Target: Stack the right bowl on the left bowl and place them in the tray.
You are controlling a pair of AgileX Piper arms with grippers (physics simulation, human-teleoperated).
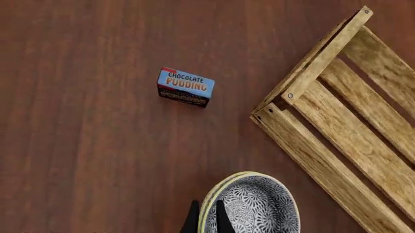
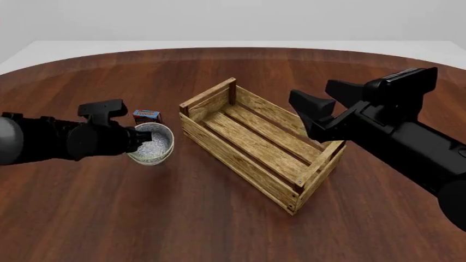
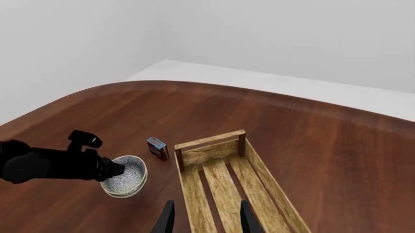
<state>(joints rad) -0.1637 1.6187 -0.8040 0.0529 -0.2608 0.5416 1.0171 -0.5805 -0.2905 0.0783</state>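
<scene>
- A round-edged table (image 2: 218, 229) of dark reddish wood fills the scene, with pale plain walls behind it; the tabletop shows long grain streaks.
- The tray (image 2: 256, 141), a slatted light-brown wooden crate with low plank sides and taller end rails, lies diagonally near the table's middle; nothing can be seen inside it.
- To the left of the tray sits the bowl (image 2: 153, 143) with a grey-and-white patterned inside and a yellowish rim (whether one bowl or two nested, the pictures do not settle); it is outside the tray, near its left corner.
- The left gripper (image 2: 135, 138) reaches in from the left; in its wrist view two dark fingers (image 1: 224, 221) straddle the bowl's rim, one inside and one outside, clamped on it as far as can be told.
- Just behind the bowl lies a small chocolate pudding box (image 1: 185, 87), blue on top with dark sides.
- The right gripper (image 3: 205, 218) hangs above the tray's right end, well away from the bowl; its two fingers stand apart with nothing between them.
</scene>
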